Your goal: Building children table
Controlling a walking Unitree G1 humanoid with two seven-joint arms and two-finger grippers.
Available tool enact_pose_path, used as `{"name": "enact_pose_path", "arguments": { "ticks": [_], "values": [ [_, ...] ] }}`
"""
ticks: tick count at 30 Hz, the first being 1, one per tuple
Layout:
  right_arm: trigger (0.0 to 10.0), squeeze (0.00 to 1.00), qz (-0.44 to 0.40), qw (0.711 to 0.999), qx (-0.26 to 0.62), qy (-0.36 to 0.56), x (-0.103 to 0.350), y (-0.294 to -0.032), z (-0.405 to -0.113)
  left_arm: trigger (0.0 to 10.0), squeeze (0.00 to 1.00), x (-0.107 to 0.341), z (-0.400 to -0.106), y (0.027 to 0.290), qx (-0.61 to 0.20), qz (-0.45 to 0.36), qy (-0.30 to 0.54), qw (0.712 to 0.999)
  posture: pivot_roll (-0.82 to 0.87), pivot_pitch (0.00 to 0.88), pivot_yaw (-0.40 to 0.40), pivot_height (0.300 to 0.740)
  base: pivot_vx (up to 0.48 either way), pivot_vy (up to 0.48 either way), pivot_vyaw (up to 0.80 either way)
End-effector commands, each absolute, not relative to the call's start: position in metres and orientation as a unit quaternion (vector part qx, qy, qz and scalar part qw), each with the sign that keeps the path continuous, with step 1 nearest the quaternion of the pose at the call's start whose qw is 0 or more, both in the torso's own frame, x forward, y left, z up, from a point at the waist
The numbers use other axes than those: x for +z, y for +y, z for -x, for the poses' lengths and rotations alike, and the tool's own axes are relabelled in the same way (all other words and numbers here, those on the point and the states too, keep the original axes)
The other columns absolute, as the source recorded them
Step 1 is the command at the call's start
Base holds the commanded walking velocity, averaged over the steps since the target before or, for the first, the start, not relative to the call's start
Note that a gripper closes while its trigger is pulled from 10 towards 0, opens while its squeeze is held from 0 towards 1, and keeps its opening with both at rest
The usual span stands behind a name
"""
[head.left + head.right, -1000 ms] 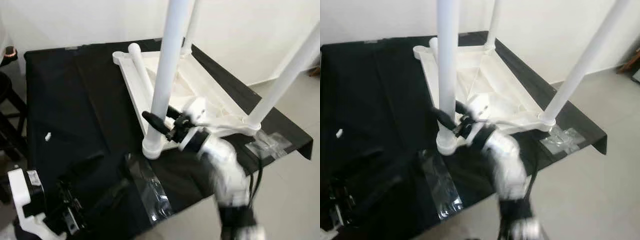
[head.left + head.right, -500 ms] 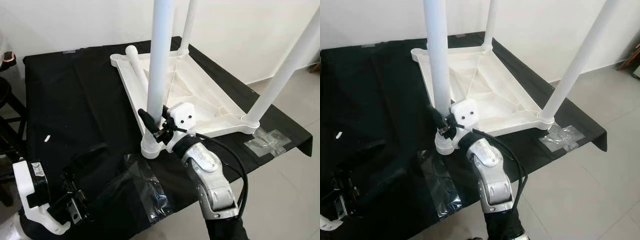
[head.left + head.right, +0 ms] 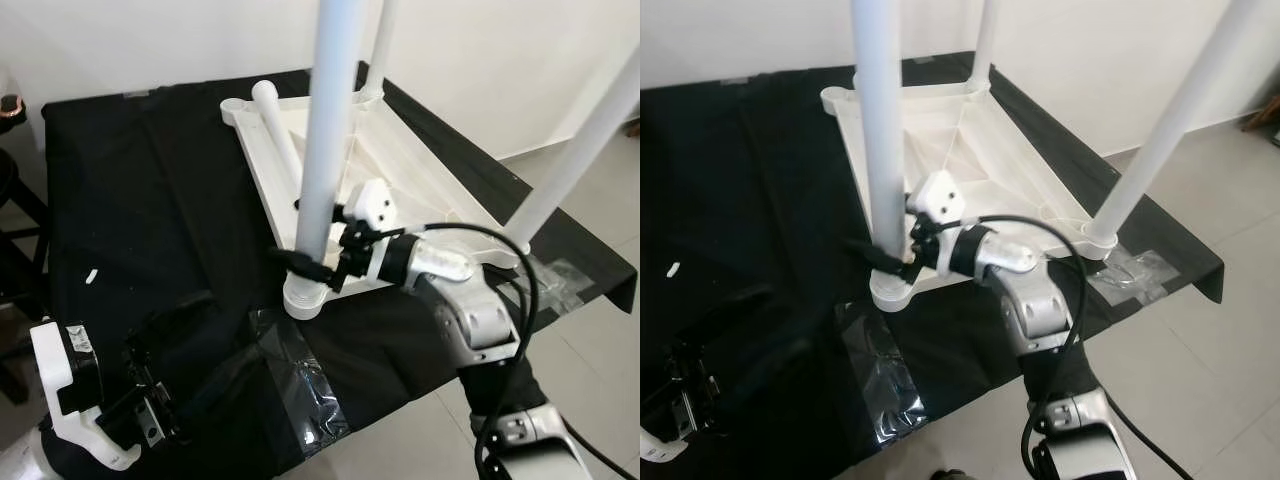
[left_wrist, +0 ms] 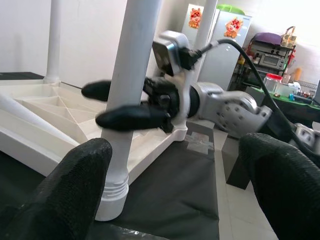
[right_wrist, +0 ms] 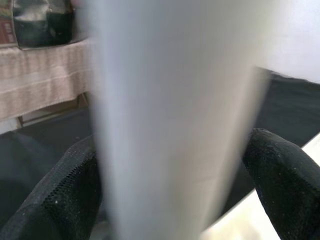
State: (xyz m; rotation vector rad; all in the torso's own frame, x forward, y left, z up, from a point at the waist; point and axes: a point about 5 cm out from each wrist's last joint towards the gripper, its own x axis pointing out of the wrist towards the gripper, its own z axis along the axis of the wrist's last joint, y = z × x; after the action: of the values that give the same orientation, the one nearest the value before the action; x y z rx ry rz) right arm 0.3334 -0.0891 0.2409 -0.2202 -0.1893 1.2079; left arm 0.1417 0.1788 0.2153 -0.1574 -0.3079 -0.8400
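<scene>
Your right gripper (image 3: 318,258) clamps the near white leg (image 3: 326,150) above its base, while your left wrist view catches the left gripper's fingers (image 4: 75,185) spread, holding nothing.

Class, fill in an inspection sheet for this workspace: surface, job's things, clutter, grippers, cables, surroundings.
Surface: black cloth over the bench, clear tape patches near its front edge.
Job's things: white tabletop upside down; three legs upright, near leg in its corner socket; a fourth leg lying on the tabletop.
Clutter: small white piece on the cloth.
Grippers: right gripper jaws around the near leg; left gripper open, low at front left.
Cables: black cable looping along the right arm.
Surroundings: white wall, tiled floor.
</scene>
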Motion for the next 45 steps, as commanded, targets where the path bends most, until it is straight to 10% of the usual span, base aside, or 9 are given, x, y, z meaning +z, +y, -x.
{"name": "enact_pose_path", "arguments": {
  "ticks": [1, 16, 17, 18, 29, 42, 44, 45],
  "values": [
    [10.0, 0.0, 0.096, 0.804, 0.578, -0.103, 0.253, -0.096, -0.343, 10.0, 0.0, 0.215, -0.136, 0.176, -0.411, 0.075, -0.139, 0.898, 0.18, 0.223, -0.127, 0.74, 0.0, 0.0, 0.0],
    [9.6, 0.0, 0.08, 0.705, 0.699, -0.094, 0.289, -0.102, -0.364, 10.0, 0.0, 0.214, -0.117, 0.18, -0.389, 0.077, -0.111, 0.911, 0.23, 0.283, -0.146, 0.74, 0.0, 0.0, 0.0],
    [7.5, 0.0, 0.083, 0.693, 0.711, -0.089, 0.291, -0.102, -0.364, 10.0, 0.0, 0.214, -0.117, 0.18, -0.388, 0.077, -0.11, 0.912, 0.23, 0.283, -0.146, 0.74, 0.0, 0.0, 0.0],
    [0.0, 0.0, 0.085, 0.68, 0.723, -0.084, 0.292, -0.101, -0.363, 10.0, 0.0, 0.214, -0.116, 0.181, -0.387, 0.077, -0.11, 0.912, 0.23, 0.283, -0.149, 0.74, 0.0, 0.0, 0.0],
    [0.0, 0.0, 0.075, 0.661, 0.741, -0.088, 0.287, -0.105, -0.36, 10.0, 0.0, 0.214, -0.12, 0.179, -0.389, 0.076, -0.118, 0.91, 0.2, 0.259, -0.152, 0.74, 0.0, 0.0, 0.0],
    [0.0, 0.0, 0.02, 0.795, 0.595, -0.12, 0.238, -0.108, -0.326, 10.0, 0.0, 0.218, -0.136, 0.179, -0.403, 0.067, -0.143, 0.902, 0.15, 0.191, -0.133, 0.74, 0.0, 0.0, 0.0],
    [0.0, 0.0, 0.011, 0.825, 0.555, -0.11, 0.23, -0.102, -0.323, 10.0, 0.0, 0.218, -0.138, 0.179, -0.405, 0.066, -0.145, 0.9, 0.14, 0.183, -0.129, 0.74, 0.0, 0.0, 0.0],
    [0.0, 0.0, 0.037, 0.888, 0.449, -0.094, 0.216, -0.099, -0.325, 10.0, 0.0, 0.218, -0.14, 0.18, -0.408, 0.064, -0.146, 0.899, 0.13, 0.173, -0.12, 0.74, 0.0, 0.0, 0.0]
  ]
}}
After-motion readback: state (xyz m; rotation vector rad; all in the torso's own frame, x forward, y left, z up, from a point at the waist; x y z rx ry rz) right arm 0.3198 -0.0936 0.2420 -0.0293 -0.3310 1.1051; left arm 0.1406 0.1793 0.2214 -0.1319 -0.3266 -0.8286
